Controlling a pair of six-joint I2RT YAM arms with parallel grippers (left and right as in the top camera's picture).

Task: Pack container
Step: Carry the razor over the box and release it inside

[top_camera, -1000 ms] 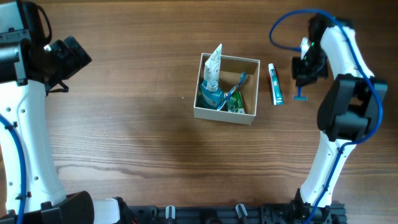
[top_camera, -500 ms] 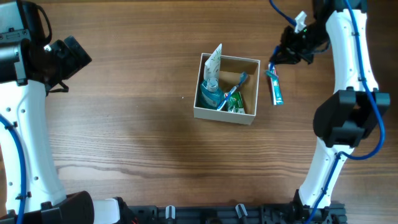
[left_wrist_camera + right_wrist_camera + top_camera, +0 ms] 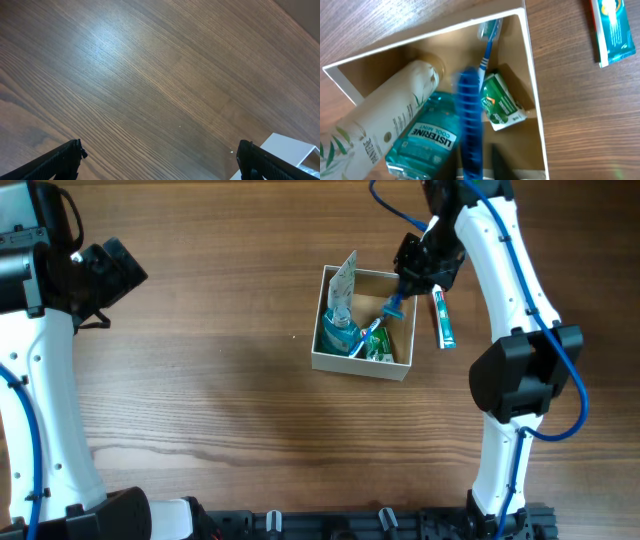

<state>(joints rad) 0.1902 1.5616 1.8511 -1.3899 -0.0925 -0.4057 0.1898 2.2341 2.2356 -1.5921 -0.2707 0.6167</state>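
Note:
The container (image 3: 360, 368) is a square white box with a brown inside, at the table's middle. It holds a white bottle (image 3: 343, 285), a blue mouthwash bottle (image 3: 427, 137), a blue toothbrush (image 3: 487, 47) and a green packet (image 3: 502, 102). My right gripper (image 3: 408, 285) is over the box's far right corner, shut on a ribbed blue razor (image 3: 470, 125) that hangs above the box's inside. The right gripper's jaws (image 3: 481, 170) sit at the bottom edge of the right wrist view. My left gripper (image 3: 160, 167) is open and empty, far to the left (image 3: 112, 272), with the box's corner (image 3: 295, 150) at its right.
A toothpaste tube (image 3: 443, 317) lies on the wood just right of the box, and it also shows at the top right of the right wrist view (image 3: 615, 30). The wooden table (image 3: 220, 400) stretches left and in front of the box.
My right gripper has lifted the blue razor from the table right of the toothpaste and carried it left, over the toothpaste, to above the box. The left arm has not moved.

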